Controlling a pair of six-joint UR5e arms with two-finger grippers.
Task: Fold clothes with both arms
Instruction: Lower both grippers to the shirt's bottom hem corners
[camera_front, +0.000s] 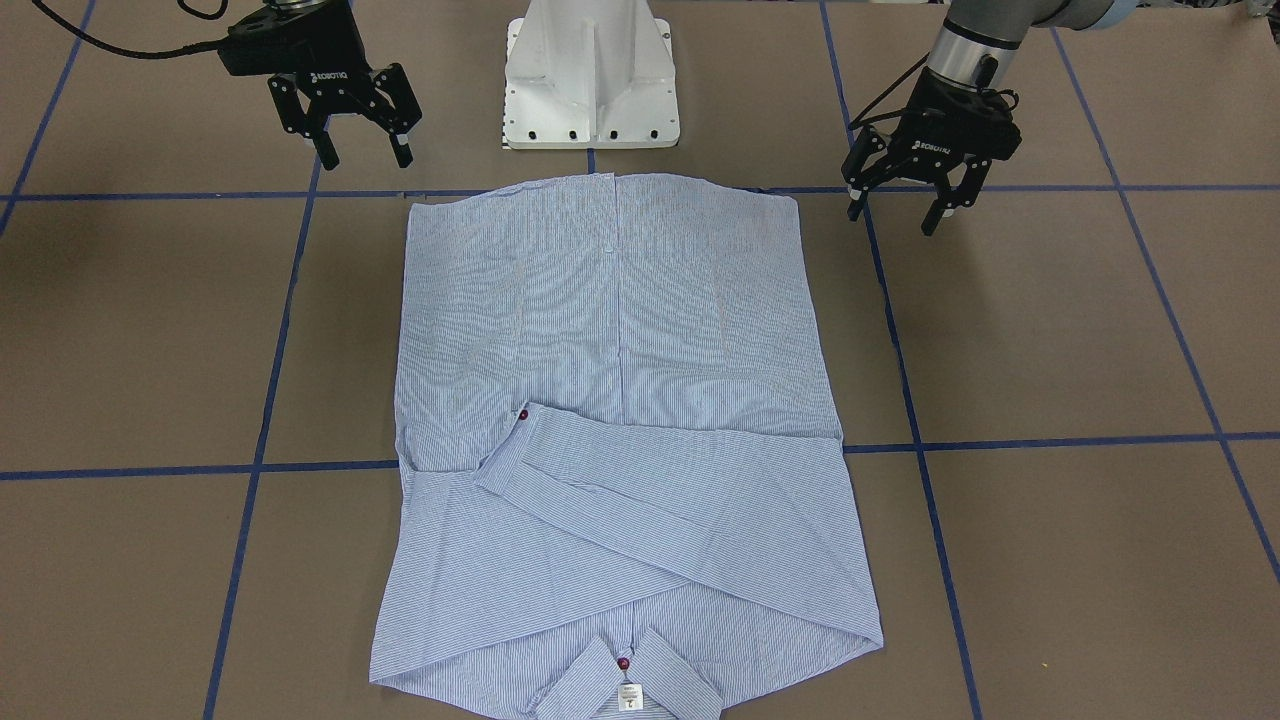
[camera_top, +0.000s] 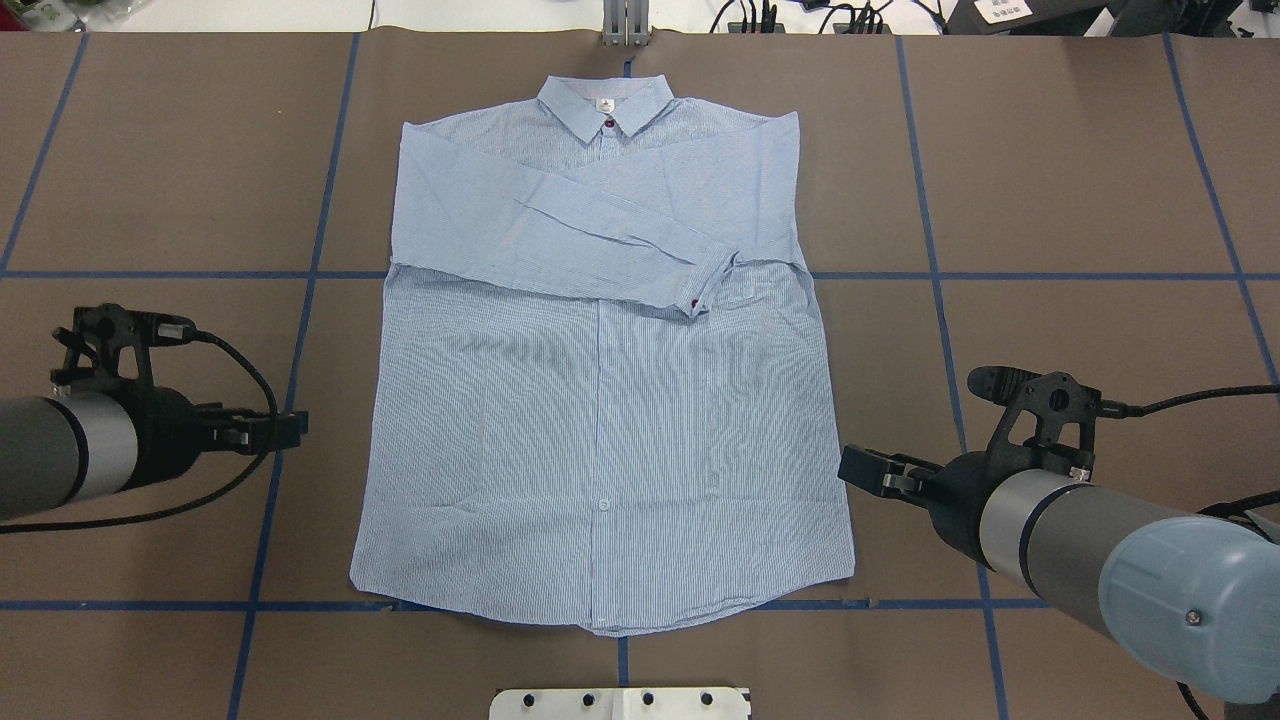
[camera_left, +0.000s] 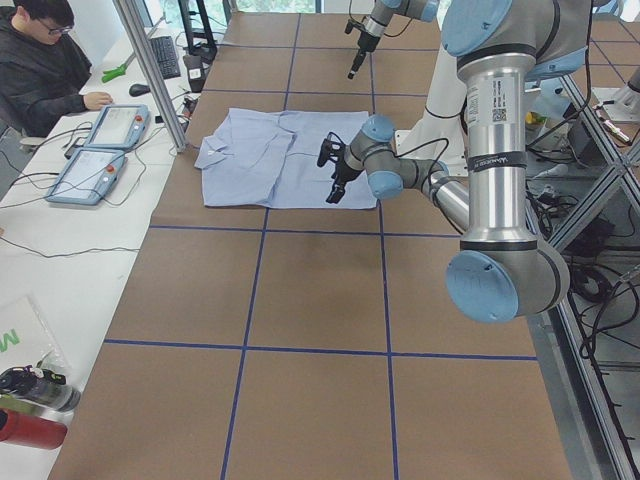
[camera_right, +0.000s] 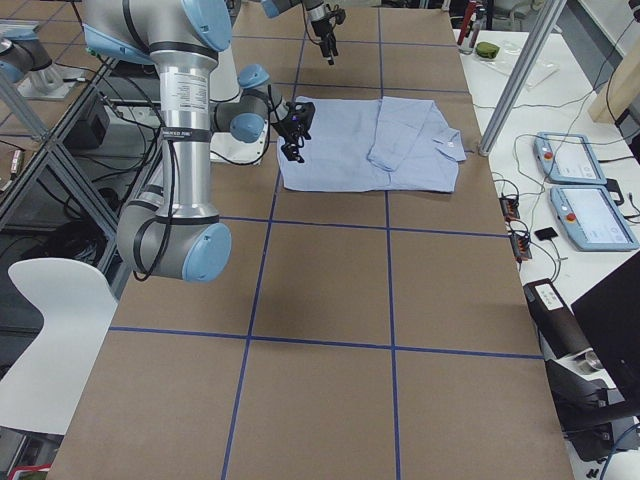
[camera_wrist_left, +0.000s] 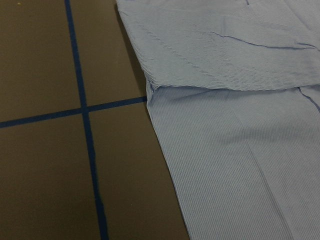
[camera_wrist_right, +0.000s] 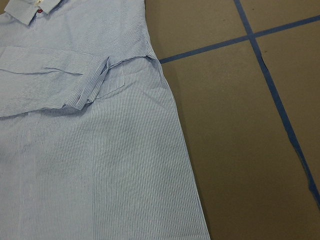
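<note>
The shirt (camera_top: 600, 430) lies flat, front up, mid-bench (camera_top: 1050, 200), with its sleeves (camera_top: 560, 235) already folded across the chest. The left gripper (camera_front: 893, 212) and right gripper (camera_front: 366, 156) hover spread and empty beside its hem corners. The body folds look not yet begun.

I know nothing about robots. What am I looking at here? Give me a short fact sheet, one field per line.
Item: shirt, flat on the table, front up
Far end: collar, pointing away from the robot
Sleeves: both folded across the chest, one cuff on top
Left arm: left pincer open, empty, beside the shirt near its hem, not touching it
Right arm: right pincer open, empty, at the opposite side near the hem
Progress: body not yet folded
</note>
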